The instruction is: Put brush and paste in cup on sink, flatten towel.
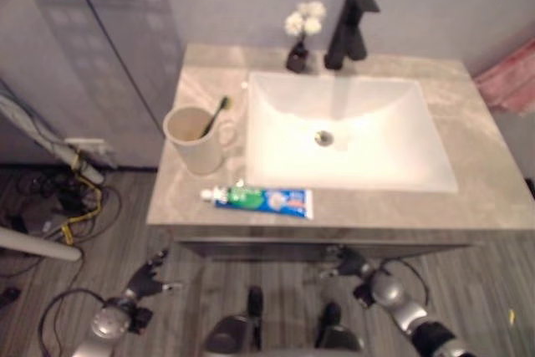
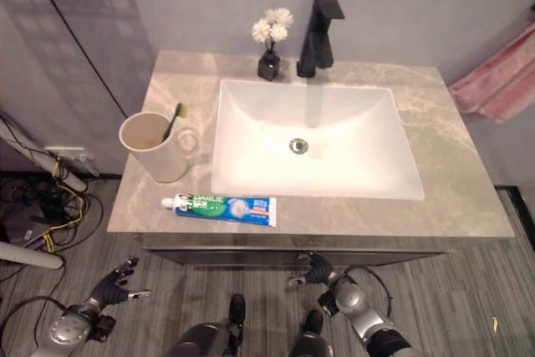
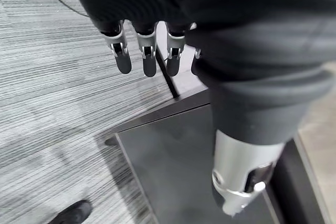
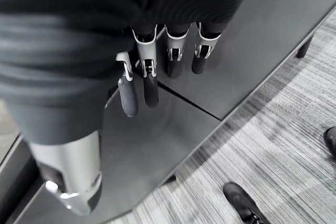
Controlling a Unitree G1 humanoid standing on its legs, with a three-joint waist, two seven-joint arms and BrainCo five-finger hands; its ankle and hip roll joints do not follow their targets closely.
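Both hands are hanging low in front of the counter, below its front edge and over the striped grey floor (image 2: 501, 290). The left hand (image 2: 117, 286) is sitting off the counter's left corner, its fingers (image 3: 123, 59) reaching out straight and slightly apart, holding nothing. The right hand (image 2: 316, 272) is hovering just under the middle of the front edge, facing the dark cabinet front (image 4: 262, 24); its fingers (image 4: 149, 85) are hanging relaxed and loosely spread, also empty.

On the grey stone counter (image 2: 468, 198), the toothpaste tube (image 2: 221, 206) is lying flat near the front edge, just in front of the white basin (image 2: 334, 144). The cream cup (image 2: 155, 148) is standing upright to the left of the basin, and the toothbrush (image 2: 173, 119) is leaning inside it. A pink towel (image 2: 501, 81) is hanging at the right, beyond the counter's edge. A black tap (image 2: 319, 31) and a small dark vase of white flowers (image 2: 270, 43) are standing behind the basin against the pale wall.
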